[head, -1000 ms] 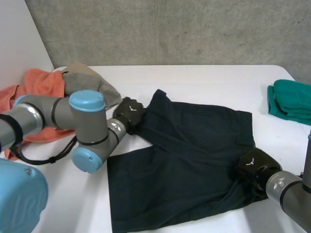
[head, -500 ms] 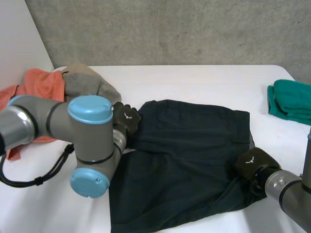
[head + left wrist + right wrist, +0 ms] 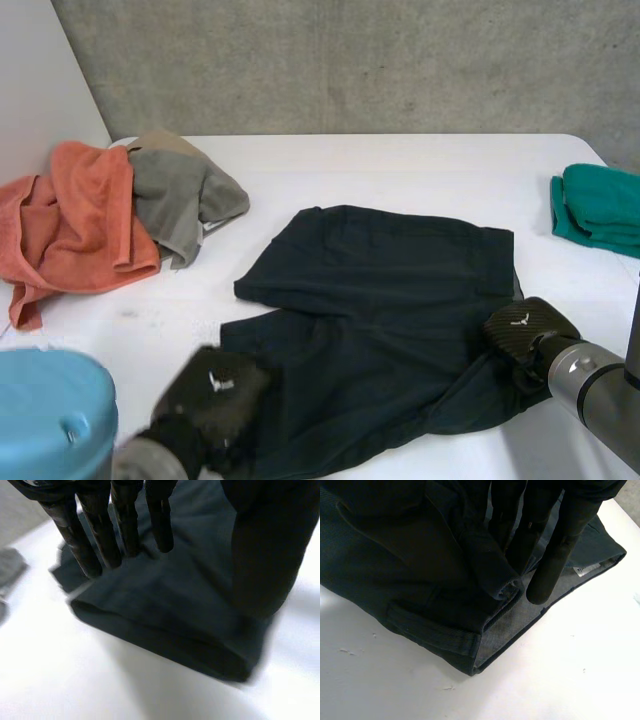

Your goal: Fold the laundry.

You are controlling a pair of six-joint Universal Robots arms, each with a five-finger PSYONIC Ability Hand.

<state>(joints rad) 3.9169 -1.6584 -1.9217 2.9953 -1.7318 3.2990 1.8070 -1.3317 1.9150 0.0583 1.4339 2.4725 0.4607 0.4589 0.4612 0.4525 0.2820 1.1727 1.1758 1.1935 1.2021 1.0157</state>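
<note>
1. Nearest of all, the left hand [image 3: 212, 395] sits at the near left corner of the dark shorts [image 3: 380, 300], just beyond the light-blue cap [image 3: 50, 415] of its own arm
2. The left wrist view shows its fingers [image 3: 122, 525] straight and a little spread, their tips down at a folded edge of the shorts [image 3: 165, 620]. The thumb [image 3: 265, 545] stands well off to the other side. Nothing is caught between them, so this hand is open
3. A little farther back, the right hand [image 3: 525, 335] is at the near right corner of the shorts, on the end of its grey arm [image 3: 600, 385]
4. In the right wrist view the right hand [image 3: 560, 545] has most of its fingers curled round a bunched ridge of the shorts [image 3: 395, 565] and grips it, while one finger reaches out straight past the hem. At the fingertips the waistband gapes, showing grey lining and a small white label [image 3: 583, 570]
5. The shorts lie spread and mostly flat across the middle of the white table [image 3: 400, 170], with creases running toward the right hand
6. Farther off at the left, a crumpled orange towel [image 3: 70, 225] lies at the table's edge, with a grey cloth [image 3: 175, 195] heaped against it, the two touching
7. Far right, a green cloth [image 3: 600, 210] lies folded at the table's edge, well apart from the shorts
</note>
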